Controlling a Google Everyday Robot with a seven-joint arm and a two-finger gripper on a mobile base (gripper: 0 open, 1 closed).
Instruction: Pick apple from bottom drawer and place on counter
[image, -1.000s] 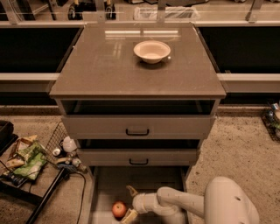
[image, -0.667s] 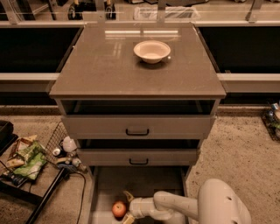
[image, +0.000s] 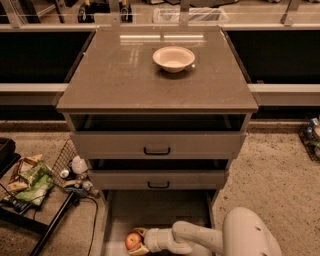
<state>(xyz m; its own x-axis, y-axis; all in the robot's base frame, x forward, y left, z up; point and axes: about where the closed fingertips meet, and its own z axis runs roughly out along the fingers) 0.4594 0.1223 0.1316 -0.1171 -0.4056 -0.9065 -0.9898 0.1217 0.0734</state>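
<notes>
- Reaching in from the lower right, the white robot arm (image: 200, 236) extends leftward over the front of the open bottom drawer (image: 160, 207), a wide shallow grey tray pulled out below the cabinet.
- The two-finger gripper (image: 136, 241) is at the drawer's front left, low over its floor.
- Its jaws stand one on the far side and one on the near side of the small round red-orange apple (image: 132, 240), closing on the fruit but not yet holding it.
- The apple is inside the bottom drawer, near the left wall, at the lower edge of the view.
- The glossy grey-brown flat counter surface (image: 115, 75) tops the cabinet, well apart from the apple.
- A shallow white round bowl (image: 173, 58) sits upright on that surface, toward its back and slightly right of centre.
- The two upper grey-brown drawers (image: 115, 144) each carry a black handle and stand slightly pulled out.
- A dark wire basket (image: 62, 157) and crumpled snack packets (image: 30, 180) lie on the speckled floor (image: 270, 170) left of the cabinet.
</notes>
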